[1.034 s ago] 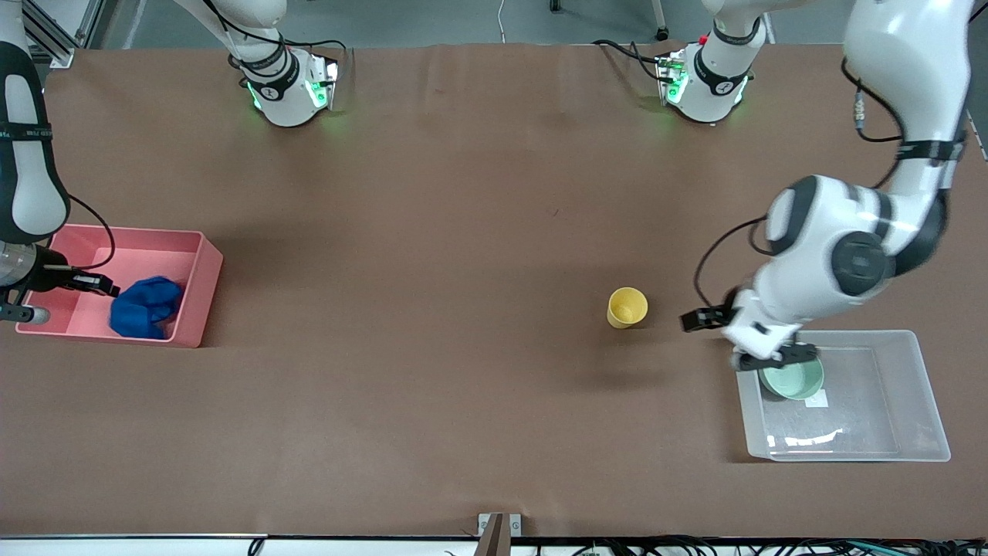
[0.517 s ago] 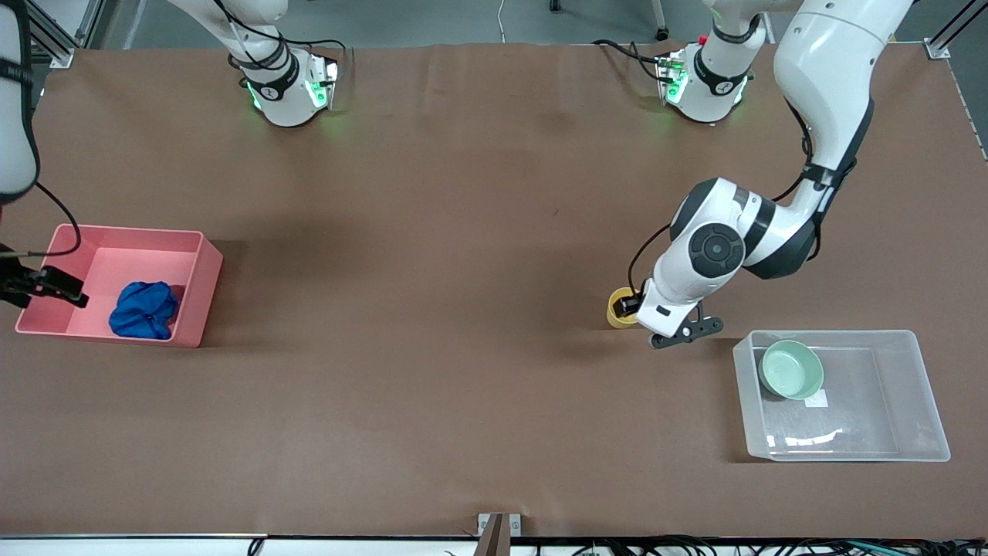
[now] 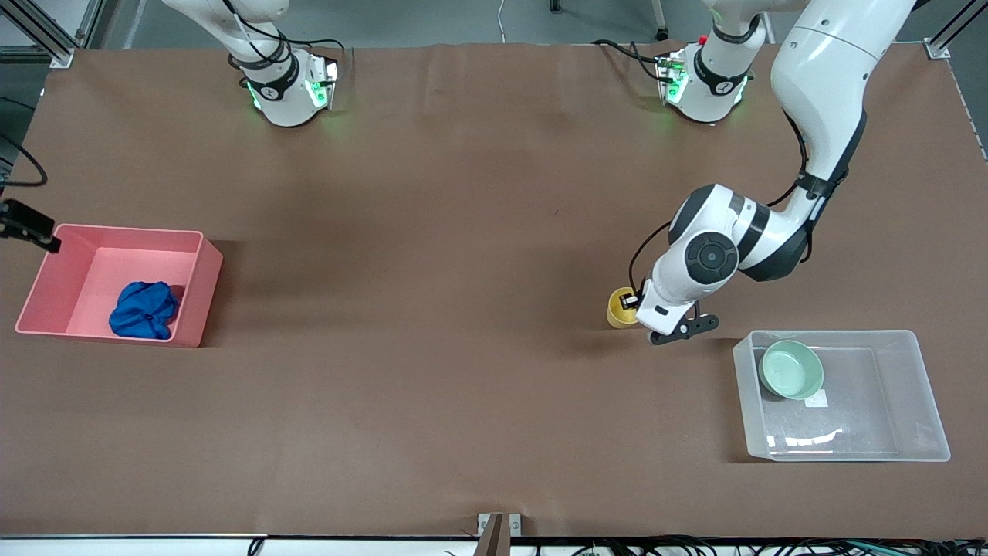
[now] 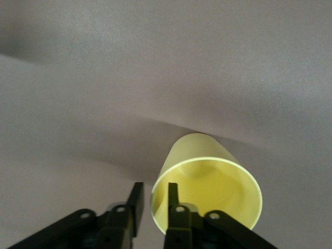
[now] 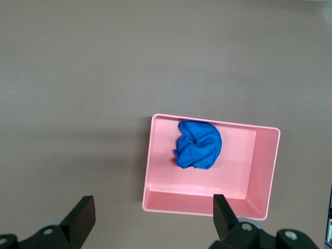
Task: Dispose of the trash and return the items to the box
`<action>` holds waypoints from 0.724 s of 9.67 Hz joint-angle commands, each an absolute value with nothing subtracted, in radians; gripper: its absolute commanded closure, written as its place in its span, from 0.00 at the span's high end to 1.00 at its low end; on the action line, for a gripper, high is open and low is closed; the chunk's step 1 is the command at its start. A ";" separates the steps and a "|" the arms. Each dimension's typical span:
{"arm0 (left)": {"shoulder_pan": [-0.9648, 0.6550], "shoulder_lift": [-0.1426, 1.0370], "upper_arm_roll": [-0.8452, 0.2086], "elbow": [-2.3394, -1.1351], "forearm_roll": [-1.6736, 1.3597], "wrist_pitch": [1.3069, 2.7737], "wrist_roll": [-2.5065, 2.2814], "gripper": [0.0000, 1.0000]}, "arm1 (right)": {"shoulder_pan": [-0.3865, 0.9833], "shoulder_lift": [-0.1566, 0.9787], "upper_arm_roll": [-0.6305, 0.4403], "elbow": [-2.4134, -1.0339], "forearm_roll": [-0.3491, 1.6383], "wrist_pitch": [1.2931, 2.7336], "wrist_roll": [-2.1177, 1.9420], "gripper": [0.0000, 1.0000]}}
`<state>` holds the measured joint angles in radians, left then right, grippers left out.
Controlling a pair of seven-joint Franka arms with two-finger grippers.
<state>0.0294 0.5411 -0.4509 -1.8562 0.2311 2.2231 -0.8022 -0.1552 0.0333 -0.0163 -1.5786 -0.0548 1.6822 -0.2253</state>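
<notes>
The yellow cup stands upright on the table, beside the clear tub toward the table's middle. My left gripper is at the cup's rim. In the left wrist view its fingers are slightly apart, one inside the cup and one outside, with a gap to the wall. The mint-green bowl lies in the tub. The blue wad lies in the pink bin. My right gripper is open and empty, high over the bin's edge, with the wad below.
A white sticker is on the tub's base next to the bowl. The right arm's hand shows only at the picture's edge by the pink bin. The brown table lies bare between bin and cup.
My left gripper left the bowl in the tub and moved to the yellow cup's rim. My right gripper drew away from the blue wad and rose above the pink bin.
</notes>
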 commanded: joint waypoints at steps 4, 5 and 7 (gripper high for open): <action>0.121 0.463 -0.453 -1.726 0.253 2.192 -0.734 0.00 | -0.104 -0.084 -0.012 -1.626 -0.075 1.571 -0.175 1.00; 0.144 0.457 -0.451 -1.668 0.253 2.140 -0.662 0.00 | -0.083 -0.083 -0.014 -1.625 -0.074 1.553 -0.172 1.00; 0.231 0.468 -0.443 -1.548 0.255 2.048 -0.425 0.00 | -0.049 -0.074 -0.014 -1.600 -0.074 1.558 -0.115 1.00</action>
<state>0.1884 0.4295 -0.4463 -1.6051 0.2359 2.0909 -0.5383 -0.0777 -0.0571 -0.0109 -1.5911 -0.0586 1.5553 -0.1636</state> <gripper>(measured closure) 0.974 0.000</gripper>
